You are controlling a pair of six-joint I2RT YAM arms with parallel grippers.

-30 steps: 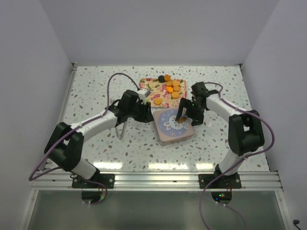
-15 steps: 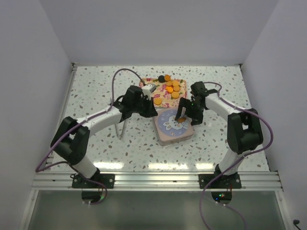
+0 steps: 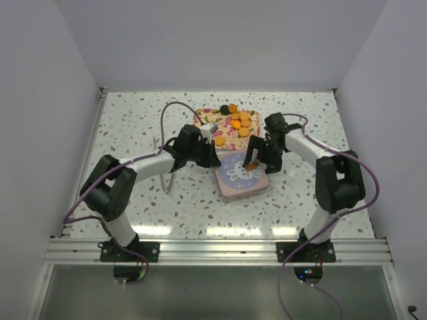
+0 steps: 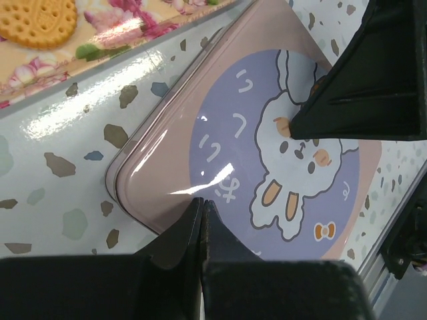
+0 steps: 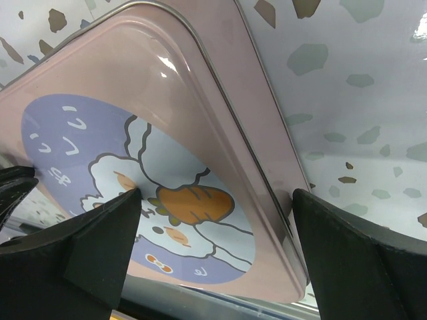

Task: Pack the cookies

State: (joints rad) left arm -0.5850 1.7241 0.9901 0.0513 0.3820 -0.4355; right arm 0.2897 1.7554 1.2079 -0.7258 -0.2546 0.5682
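You swung the left gripper (image 4: 202, 203), jaws pinched together, in to the closed tin (image 3: 240, 177) where the right gripper (image 5: 215, 200) hung wide-jawed, yet the cookies (image 3: 239, 122) lay on the floral tray (image 4: 127, 30), unpacked.

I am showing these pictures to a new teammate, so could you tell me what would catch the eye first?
The pink tin with a white rabbit on a purple circle sits mid-table, its lid on. Both arms converge on it: the right gripper open astride its right edge, the left gripper shut at its left corner. Just behind lies the floral tray of orange cookies, with one dark one among them.
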